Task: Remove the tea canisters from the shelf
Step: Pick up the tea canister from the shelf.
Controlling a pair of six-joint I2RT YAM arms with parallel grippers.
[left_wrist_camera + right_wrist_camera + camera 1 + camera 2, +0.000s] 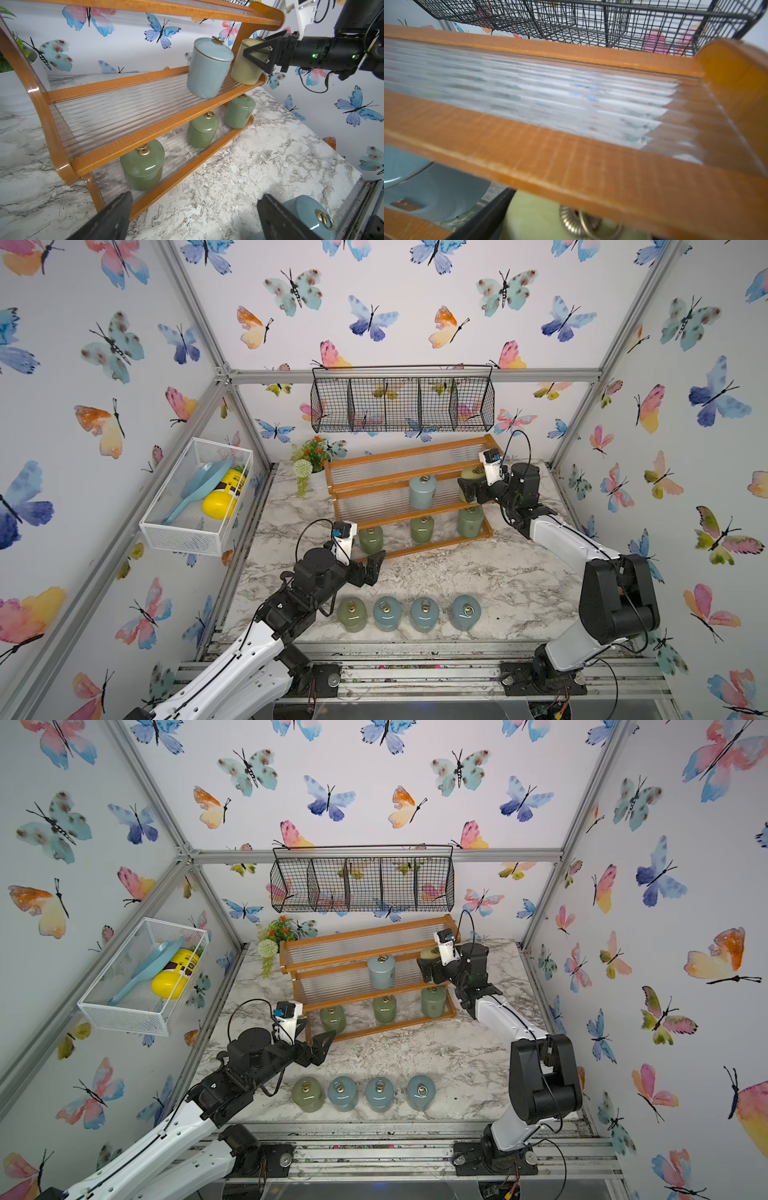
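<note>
Table (457, 572) mid open btw shelf (409, 454) & 4 front canisters (424, 614); basket (403, 404) hangs above shelf.

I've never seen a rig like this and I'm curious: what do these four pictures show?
Two robot arms work at a marble table. Two pictures look down from overhead; two come from cameras on the arms' wrists. A shelf holds a blue canister, a yellow canister and three green canisters. Four more canisters stand in a row on the table. The left gripper is open near the bottom tier; the right gripper is open at the yellow canister. Neither seems to hold anything.
</note>
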